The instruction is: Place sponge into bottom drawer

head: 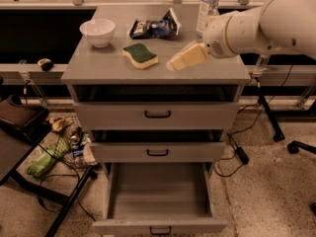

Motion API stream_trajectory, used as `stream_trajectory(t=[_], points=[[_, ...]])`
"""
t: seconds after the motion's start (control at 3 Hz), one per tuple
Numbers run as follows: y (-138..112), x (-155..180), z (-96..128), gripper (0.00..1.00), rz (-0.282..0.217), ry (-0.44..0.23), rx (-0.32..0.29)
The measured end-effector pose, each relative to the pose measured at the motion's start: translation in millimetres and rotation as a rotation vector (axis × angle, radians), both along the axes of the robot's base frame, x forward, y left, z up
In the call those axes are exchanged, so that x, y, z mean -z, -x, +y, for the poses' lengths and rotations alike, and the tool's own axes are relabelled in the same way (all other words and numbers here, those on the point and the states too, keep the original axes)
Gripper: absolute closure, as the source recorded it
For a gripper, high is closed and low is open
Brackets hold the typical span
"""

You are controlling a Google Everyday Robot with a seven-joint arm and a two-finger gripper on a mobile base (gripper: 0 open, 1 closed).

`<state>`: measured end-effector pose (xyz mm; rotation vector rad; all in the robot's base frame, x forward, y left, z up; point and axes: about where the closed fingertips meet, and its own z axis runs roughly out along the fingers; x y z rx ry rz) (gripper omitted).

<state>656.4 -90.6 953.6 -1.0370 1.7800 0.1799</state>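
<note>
The sponge (140, 55), dark green face up on pale yellow foam, lies on the grey cabinet top (98, 68), left of centre. My gripper (174, 64) hovers well above the top, a short way right of the sponge, pointing left toward it, apart from it. The white arm comes in from the upper right. The bottom drawer (159, 220) is pulled open at the cabinet's foot, its grey inside bare and its black handle at the frame's lower edge.
A white bowl (97, 32) stands at the back left of the top, a dark snack bag (154, 27) at the back centre, a clear bottle (208, 4) at the back right. Two shallower drawers (157, 115) sit slightly ajar. Clutter and a chair leg (54, 154) lie on the floor at left.
</note>
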Motion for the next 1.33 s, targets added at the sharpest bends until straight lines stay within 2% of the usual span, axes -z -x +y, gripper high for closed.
stream_trajectory(t=[0.33, 0.67, 1.33], points=[[0, 0, 0, 0.0, 0.0, 0.0, 0.0], [-10, 12, 22, 0.0, 0.028, -0.036, 0.014], [-51, 46, 86, 0.0, 0.092, -0.176, 0.083]])
